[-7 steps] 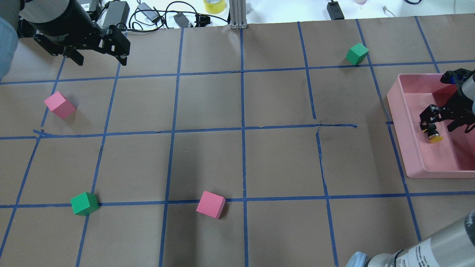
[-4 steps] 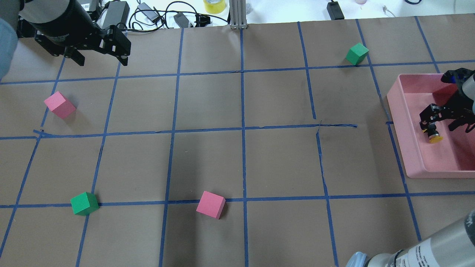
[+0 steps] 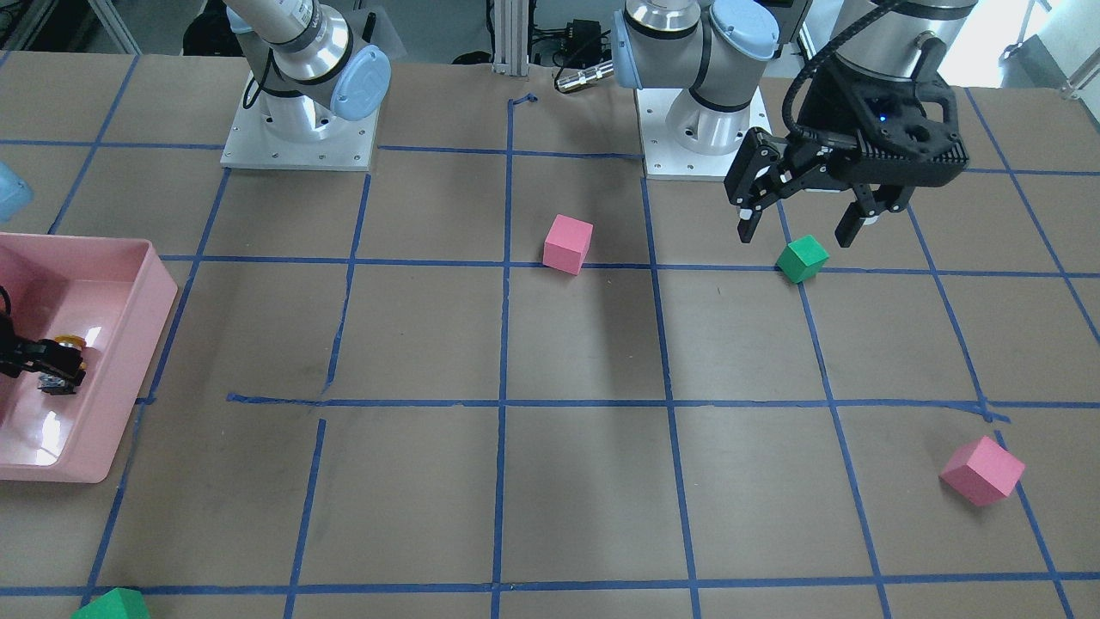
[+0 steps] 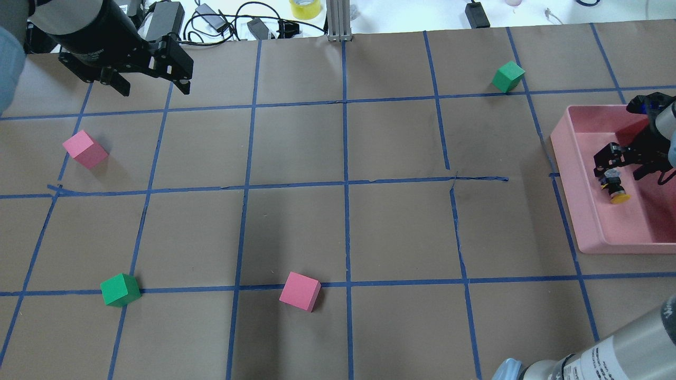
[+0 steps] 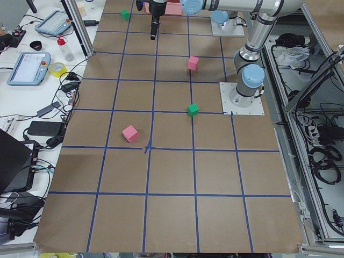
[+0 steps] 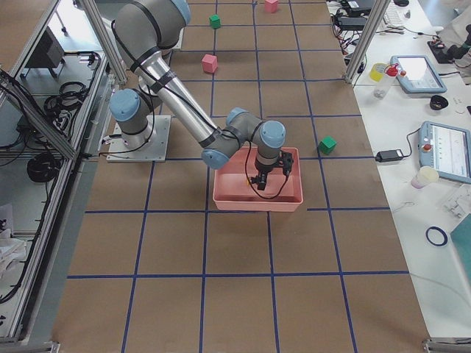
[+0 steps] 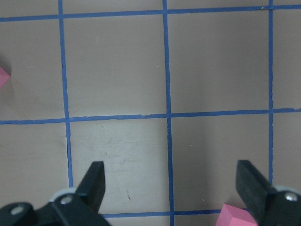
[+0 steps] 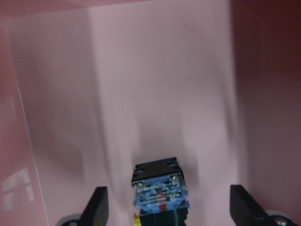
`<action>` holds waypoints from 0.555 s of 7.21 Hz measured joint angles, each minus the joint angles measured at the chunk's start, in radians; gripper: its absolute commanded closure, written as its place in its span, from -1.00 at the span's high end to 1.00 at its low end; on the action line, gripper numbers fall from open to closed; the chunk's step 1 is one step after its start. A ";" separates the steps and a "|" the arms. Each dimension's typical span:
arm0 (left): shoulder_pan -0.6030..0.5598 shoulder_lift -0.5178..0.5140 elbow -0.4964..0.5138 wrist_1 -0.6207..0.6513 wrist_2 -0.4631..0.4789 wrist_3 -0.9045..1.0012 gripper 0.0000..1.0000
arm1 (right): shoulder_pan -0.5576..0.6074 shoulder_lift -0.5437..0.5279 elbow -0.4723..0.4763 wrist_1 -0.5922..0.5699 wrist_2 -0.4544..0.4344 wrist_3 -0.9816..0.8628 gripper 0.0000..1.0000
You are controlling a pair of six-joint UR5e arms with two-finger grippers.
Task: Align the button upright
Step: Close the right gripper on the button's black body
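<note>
Surface: brown paper table (image 4: 296, 148) taped into a blue grid, with cables and gear along the top edge of the overhead view.
Tray: pink tray (image 4: 628, 227) at the right edge of the overhead view and the left edge of the front view.
Button: the button (image 4: 615, 190) lies on its side on the tray floor, in the left half of the tray. Its yellow cap points to the lower right and its block base to the upper left.
Right gripper: the right gripper (image 4: 629, 177) is down inside the tray, jaws spread wide and gripping nothing.
Button and jaws: in the right wrist view the button sits at bottom centre between the two fingers (image 8: 99, 207). It is somewhat nearer the frame-left one, with bare pink floor on both sides, touching neither. Its terminal end faces up the frame.
Left gripper: the left gripper (image 4: 154, 89) hangs at the upper left of the overhead view, jaws wide apart and empty.
Cubes: pink cubes (image 4: 84, 149) sit at mid-left and bottom centre. Green cubes (image 4: 120, 289) sit at lower left and upper right. All are well apart from the tray.
</note>
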 measured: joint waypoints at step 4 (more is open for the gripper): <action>0.000 -0.001 -0.003 0.000 0.001 0.002 1.00 | 0.000 0.004 0.014 -0.011 0.000 -0.001 -1.00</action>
